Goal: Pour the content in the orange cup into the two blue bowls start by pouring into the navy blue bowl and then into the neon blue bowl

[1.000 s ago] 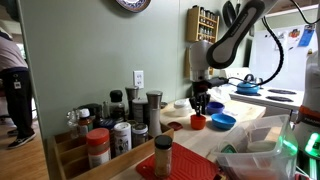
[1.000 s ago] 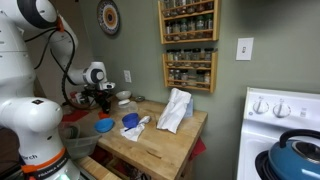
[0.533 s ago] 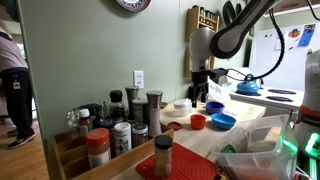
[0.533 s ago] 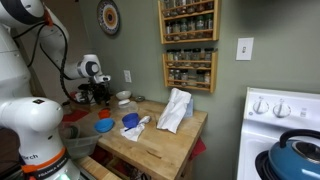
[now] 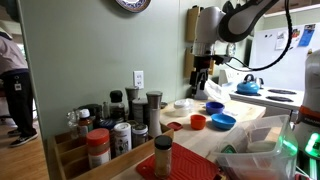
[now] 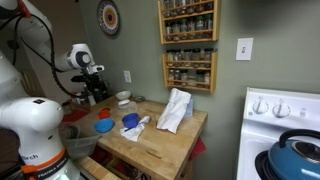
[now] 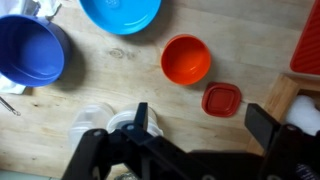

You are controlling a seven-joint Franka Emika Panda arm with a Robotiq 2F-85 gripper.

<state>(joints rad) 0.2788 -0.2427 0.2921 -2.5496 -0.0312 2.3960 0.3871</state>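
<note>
My end effector [image 7: 202, 128] hangs wide open and empty above the desk [image 7: 260, 40]. The orange cup [image 7: 186, 59] stands upright just ahead of its gap, with the navy blue bowl [image 7: 30, 48] farther off sideways.

A single white robot arm [image 5: 235, 18] reaches in from high up, bent at the elbow, its last segment turned straight down. The rounded white wrist [image 6: 78, 58] carries a black hand [image 5: 200, 90] that points downward and hangs in the air, shown in both exterior views [image 6: 96, 92]. In the wrist view, the hand [image 7: 200, 128] looks straight down at the tabletop [image 7: 250, 30]. Its two dark fingers [image 7: 140, 120] are spread wide apart with nothing between them.
</note>
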